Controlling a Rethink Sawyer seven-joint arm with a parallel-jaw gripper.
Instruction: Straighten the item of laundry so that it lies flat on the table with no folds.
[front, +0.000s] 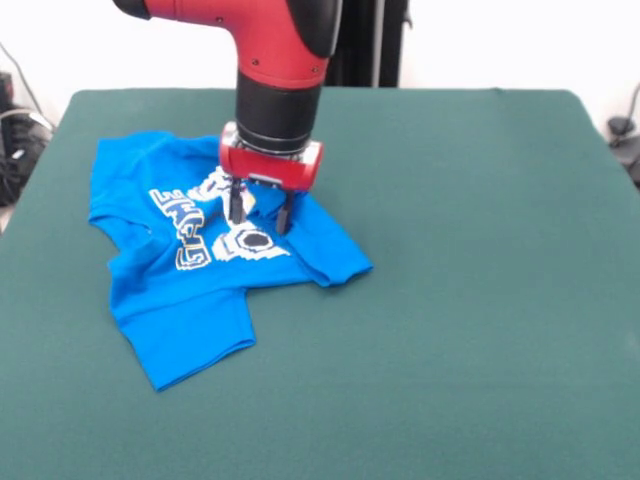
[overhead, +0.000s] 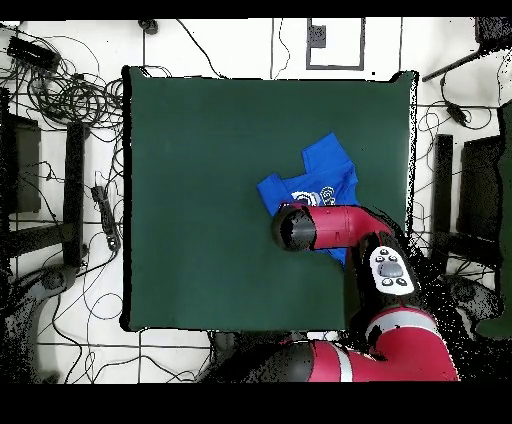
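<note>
While the red and black arm (front: 275, 60) reaches down from the table's far side, its gripper (front: 259, 212) hangs just above the middle of a small bright blue T-shirt (front: 190, 280). The two dark fingers (front: 235, 203) stand apart, released, holding nothing — their tips sit at or barely over the cloth. The shirt lies rumpled on the dark green table (front: 460, 300), toward the left of the front view and well inside the edges. Its white print is creased and partly hidden, and one flap is folded over itself beside the gripper, ending in a blunt point. The step in hand looks like choosing a grasp — flattening is far from done. Next, the fingers likely need to close on that folded flap and draw it outward, away from the shirt's middle.
</note>
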